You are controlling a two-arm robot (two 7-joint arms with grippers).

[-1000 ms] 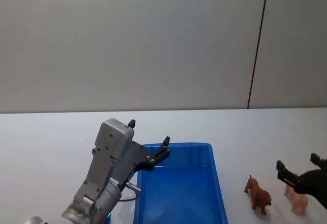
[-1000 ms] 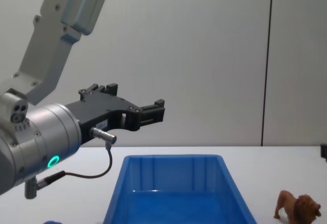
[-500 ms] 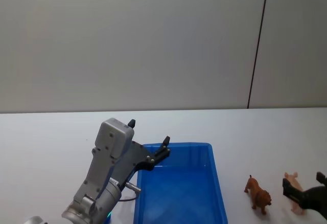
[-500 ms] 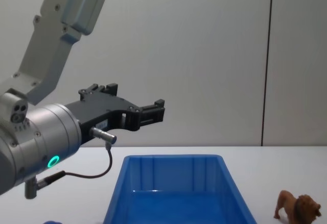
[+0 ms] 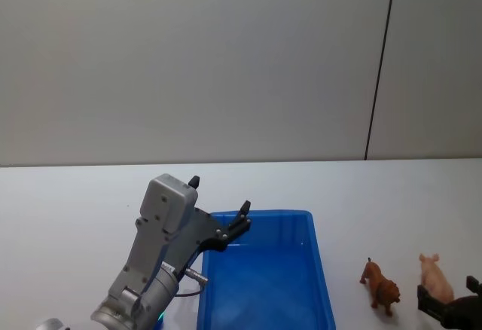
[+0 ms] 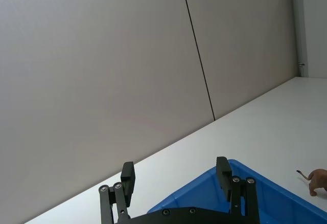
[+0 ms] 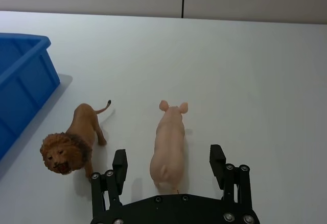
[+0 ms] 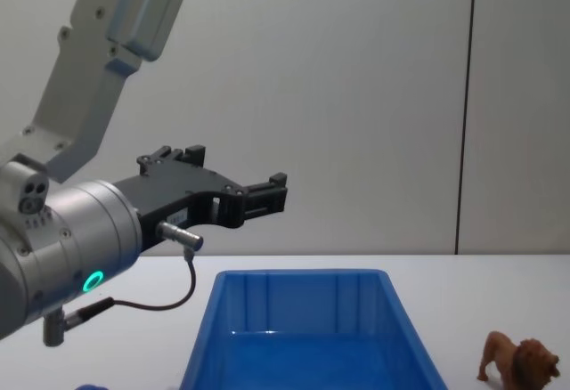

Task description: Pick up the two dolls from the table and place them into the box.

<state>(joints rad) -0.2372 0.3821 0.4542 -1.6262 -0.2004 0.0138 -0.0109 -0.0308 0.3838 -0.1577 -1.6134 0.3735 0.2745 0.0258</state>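
Gaping wide, right claw (image 7: 168,153) flanks the pig (image 7: 171,129), perhaps just above; left claw (image 6: 174,165) parted near box (image 5: 279,215).

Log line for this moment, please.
right hand: open, lined up on pig | left hand: open, raised over box edge | pig, lion: on table, right of box

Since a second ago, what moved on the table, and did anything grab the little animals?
The right tool, open, pulled back toward the robot and uncovered the pig it had been hovering over. It took hold of nothing. The pig, the lion, the box and the left tool, open above the box's corner, stayed as they were.
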